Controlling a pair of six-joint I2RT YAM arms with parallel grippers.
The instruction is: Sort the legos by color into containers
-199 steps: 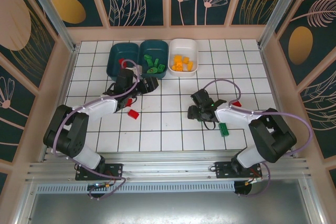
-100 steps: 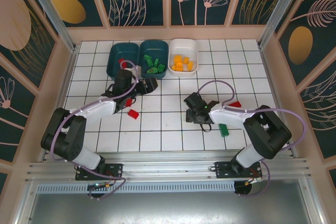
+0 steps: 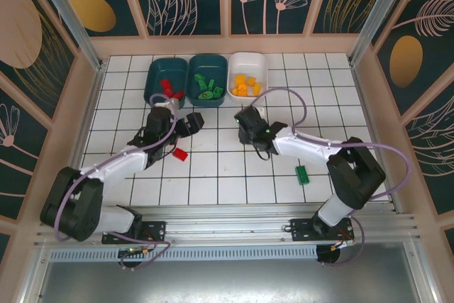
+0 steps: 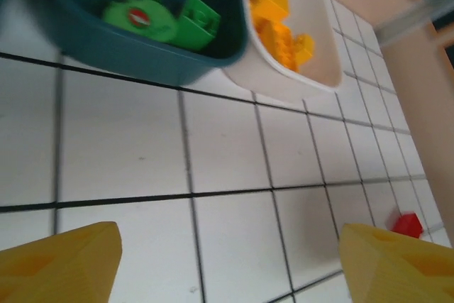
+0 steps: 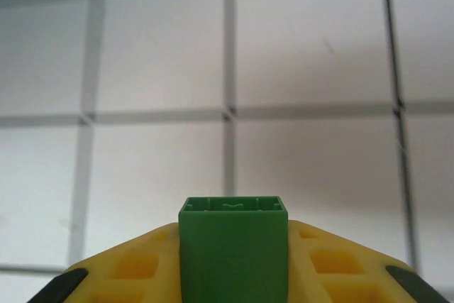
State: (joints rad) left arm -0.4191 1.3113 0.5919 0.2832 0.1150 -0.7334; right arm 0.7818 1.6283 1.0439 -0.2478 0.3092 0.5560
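Note:
Three containers stand in a row at the back: a teal tub (image 3: 157,76) with red legos (image 3: 169,89), a teal tub (image 3: 208,69) with green legos (image 3: 207,89), and a white tub (image 3: 249,65) with orange legos (image 3: 247,86). My right gripper (image 3: 245,123) (image 5: 233,267) is shut on a green lego (image 5: 233,250), just in front of the white tub. My left gripper (image 3: 191,124) (image 4: 227,267) is open and holds nothing, over bare tiles in front of the green tub (image 4: 142,54). A red lego (image 3: 180,153) and a green lego (image 3: 303,174) lie on the floor.
Another red lego (image 4: 408,224) lies on the tiles to the right in the left wrist view. The white tub (image 4: 312,69) sits beside the green one. Wooden walls and metal posts (image 3: 372,26) ring the tiled floor (image 3: 213,189).
My right gripper has closed on the green lego and carried it back and left toward the tubs. My left gripper has opened wider and shifted slightly left.

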